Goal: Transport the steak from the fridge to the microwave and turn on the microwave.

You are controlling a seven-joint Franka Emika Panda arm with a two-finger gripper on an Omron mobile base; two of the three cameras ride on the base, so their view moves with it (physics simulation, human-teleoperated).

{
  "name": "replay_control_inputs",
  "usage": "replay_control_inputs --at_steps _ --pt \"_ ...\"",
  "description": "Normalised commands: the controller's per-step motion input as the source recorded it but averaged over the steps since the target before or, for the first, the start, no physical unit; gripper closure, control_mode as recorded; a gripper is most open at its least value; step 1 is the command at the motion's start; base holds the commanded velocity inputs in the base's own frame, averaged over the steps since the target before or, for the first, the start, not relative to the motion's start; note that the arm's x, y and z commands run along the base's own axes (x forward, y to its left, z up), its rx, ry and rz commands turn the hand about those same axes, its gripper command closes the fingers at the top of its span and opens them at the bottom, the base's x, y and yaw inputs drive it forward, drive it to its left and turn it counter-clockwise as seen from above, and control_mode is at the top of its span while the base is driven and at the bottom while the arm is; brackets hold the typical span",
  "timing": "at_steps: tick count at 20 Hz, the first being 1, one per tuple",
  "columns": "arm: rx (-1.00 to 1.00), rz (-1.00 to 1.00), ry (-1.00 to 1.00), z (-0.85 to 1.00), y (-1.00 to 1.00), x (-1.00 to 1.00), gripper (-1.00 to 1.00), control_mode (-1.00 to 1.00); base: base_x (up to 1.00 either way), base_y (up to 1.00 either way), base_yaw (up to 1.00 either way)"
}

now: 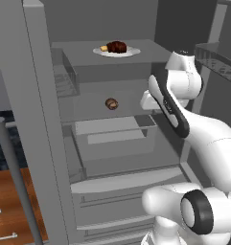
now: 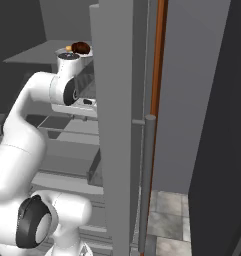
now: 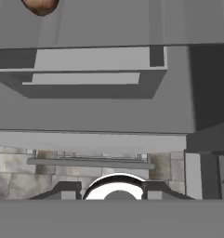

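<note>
Gripper (image 3: 111, 194) hangs inside the open fridge (image 1: 35, 95), finger spacing unclear. Steak (image 1: 117, 46) lies on a white plate (image 1: 129, 52) at 12 o'clock, long axis left-right.

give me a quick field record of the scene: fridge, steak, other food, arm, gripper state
fridge: fridge door open, grey shelves and pale drawers exposed
steak: steak on a white plate, resting on the upper shelf
other food: small brown item on the shelf below the plate
arm: reaching into the fridge interior, hand at about the level of the lower shelf
gripper: gripper points down toward the drawers; holds nothing; jaws spread cannot be judged
task stage: steak not yet grasped
</note>
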Motion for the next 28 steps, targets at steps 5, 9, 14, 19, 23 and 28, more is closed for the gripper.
replay_control_inputs --at_steps 5,9,14,19,23,28 --pt "-0.04 -0.07 -0.09 0.15 0.11 -0.09 -1.00 -1.00 0.00 0.00 0.00" --pt "-0.17 -0.26 -0.25 0.49 0.79 0.00 -1.00 -1.00 0.00 0.00 0.00" --pt "-0.20 -0.34 -0.34 0.79 0.91 0.00 -1.00 -1.00 0.00 0.00 0.00" --pt "-0.07 -0.30 -0.32 0.75 0.47 0.04 -1.00 -1.00 0.00 0.00 0.00" --pt "0.00 -0.18 -0.22 0.64 0.00 0.33 -1.00 -1.00 0.00 0.00 0.00" --pt "0.00 -0.02 -0.26 0.53 -0.21 0.31 -1.00 -1.00 0.00 0.00 0.00"
